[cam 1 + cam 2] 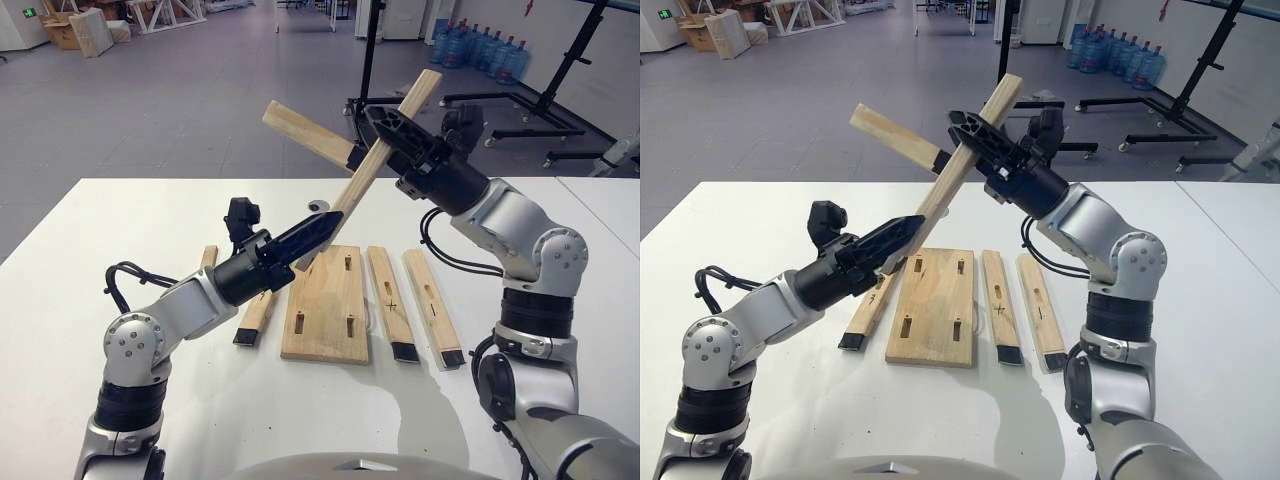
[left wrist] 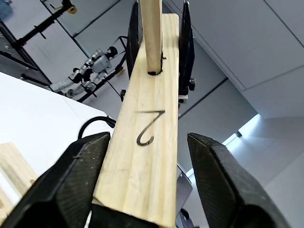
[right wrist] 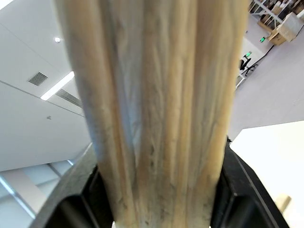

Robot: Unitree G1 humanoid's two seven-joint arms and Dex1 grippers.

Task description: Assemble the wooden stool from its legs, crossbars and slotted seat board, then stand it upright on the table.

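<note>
Wooden leg [image 1: 358, 188] hangs tilted in the air over the middle of the white table [image 1: 120, 220], low end toward the near-left, top end leaning toward the far-right corner. Left gripper [image 1: 335, 222] is opening around the leg's low end, with its fingers [image 2: 78, 185] either side of the wood. Right gripper [image 1: 380, 125] is clamped across the same leg higher up, at its slot, one finger on each narrow edge. Crossbar [image 1: 305, 132] sits in that slot and sticks out on the side away from the right gripper, toward the far-left. Its free end is in the air with no finger on it.

Seat board [image 1: 320, 325] lies flat mid-table, slots up, long sides running near to far, under the held leg's low end. Second leg [image 1: 388, 295] lies just beside the board's right side, black foot toward the near edge. Third leg [image 1: 432, 300] is just right of that, slightly splayed and not touching it. Fourth leg [image 1: 256, 315] lies left of the board, partly under the left arm, black foot nearest. Wood end [image 1: 208, 256] pokes out further left behind the left forearm, mostly hidden, probably another crossbar.
</note>
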